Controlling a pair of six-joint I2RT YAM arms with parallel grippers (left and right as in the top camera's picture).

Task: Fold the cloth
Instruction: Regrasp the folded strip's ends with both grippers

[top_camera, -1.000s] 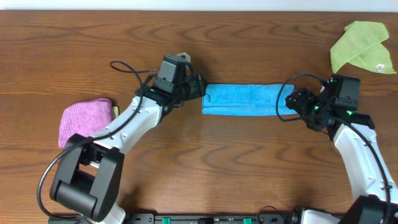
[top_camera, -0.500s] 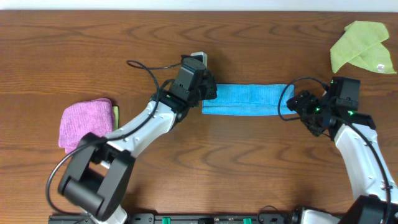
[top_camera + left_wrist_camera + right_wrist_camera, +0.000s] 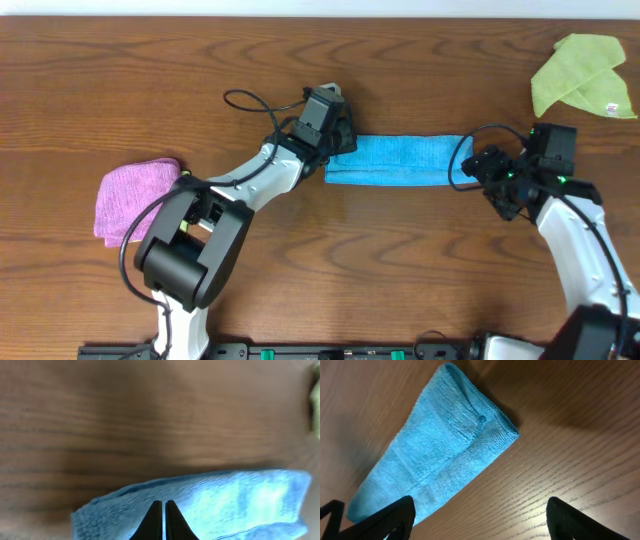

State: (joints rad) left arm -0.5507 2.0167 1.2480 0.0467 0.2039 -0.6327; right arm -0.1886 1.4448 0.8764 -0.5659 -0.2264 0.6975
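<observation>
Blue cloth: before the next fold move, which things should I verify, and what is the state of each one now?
1. Blue cloth lies flat as a long folded strip: ok.
2. Left gripper is at the strip's left end, shut: ok.
3. Left gripper really holds cloth: cannot tell.
4. Right gripper has the right end: not ok; it is open, with the cloth end ahead of it.
5. Pink cloth and green cloth lie apart from the strip: ok.
</observation>
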